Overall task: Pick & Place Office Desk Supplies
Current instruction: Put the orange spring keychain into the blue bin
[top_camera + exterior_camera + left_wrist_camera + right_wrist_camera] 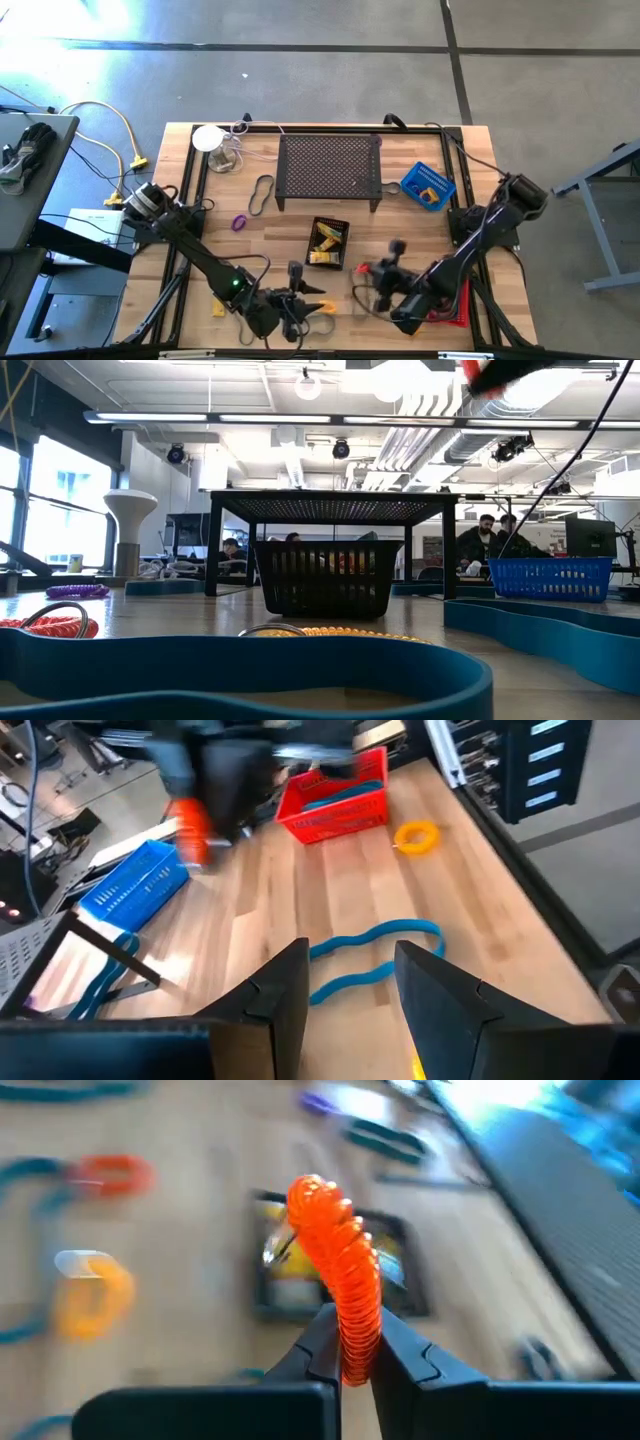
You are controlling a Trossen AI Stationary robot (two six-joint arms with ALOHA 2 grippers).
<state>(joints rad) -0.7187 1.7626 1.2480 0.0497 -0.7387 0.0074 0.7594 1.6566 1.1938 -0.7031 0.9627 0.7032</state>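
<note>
Between the right hand [350,1370] fingers, a ribbed orange coil [335,1265]

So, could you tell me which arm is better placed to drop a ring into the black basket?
Right: the right gripper already clamps the orange ring beside the black basket; the left gripper is open, empty.

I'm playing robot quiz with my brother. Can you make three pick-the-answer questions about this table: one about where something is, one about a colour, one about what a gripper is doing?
1. Where is the small blue mesh basket?
A. Beside the large black perforated metal stand
B. Under it
C. On the floor

2. What colour is the coiled plastic ring in the right gripper?
A. Purple
B. Orange
C. Green

3. The left gripper is:
A. Holding a packet
B. Holding a basket
C. Open and empty

Answers: 1 A, high view shows it beside the stand; 2 B, right wrist view shows orange; 3 C, its fingers are apart and the teal band seen between them lies on the table.
</note>
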